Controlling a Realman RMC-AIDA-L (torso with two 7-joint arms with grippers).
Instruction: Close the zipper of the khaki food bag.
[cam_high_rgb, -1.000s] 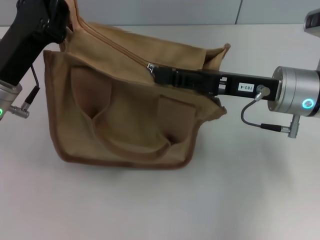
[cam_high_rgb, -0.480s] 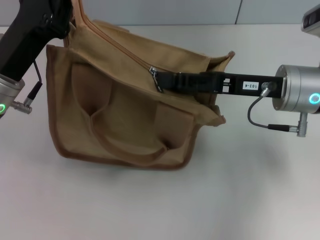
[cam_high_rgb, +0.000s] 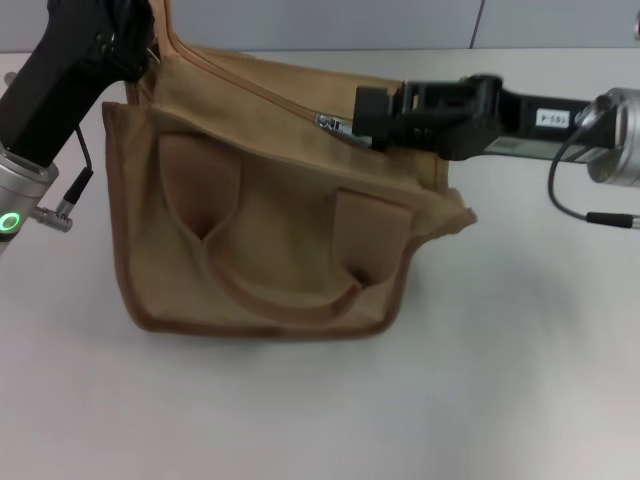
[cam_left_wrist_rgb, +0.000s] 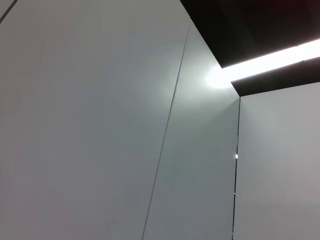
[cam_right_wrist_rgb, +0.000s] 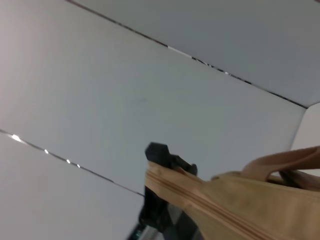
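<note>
The khaki food bag (cam_high_rgb: 270, 230) stands on the white table, with its front handle (cam_high_rgb: 285, 300) hanging down. Its zipper (cam_high_rgb: 250, 85) runs along the top from the far left corner to a silver pull tab (cam_high_rgb: 333, 124). My right gripper (cam_high_rgb: 362, 118) reaches in from the right and is part open at that tab. My left gripper (cam_high_rgb: 135, 45) is shut on the bag's far left top corner. The right wrist view looks along the bag (cam_right_wrist_rgb: 250, 215) and its zipper (cam_right_wrist_rgb: 200, 197) toward the black left gripper (cam_right_wrist_rgb: 159, 197). The left wrist view shows only wall and ceiling.
The bare white table (cam_high_rgb: 500, 380) spreads in front of and to the right of the bag. A grey wall panel (cam_high_rgb: 400, 20) runs behind the table's far edge. A cable (cam_high_rgb: 570, 205) loops beneath my right wrist.
My right gripper has drawn back to the right and a little farther away, leaving the pull tab at about the same place on the zipper. The bag shifted slightly right and its top pulled straighter.
</note>
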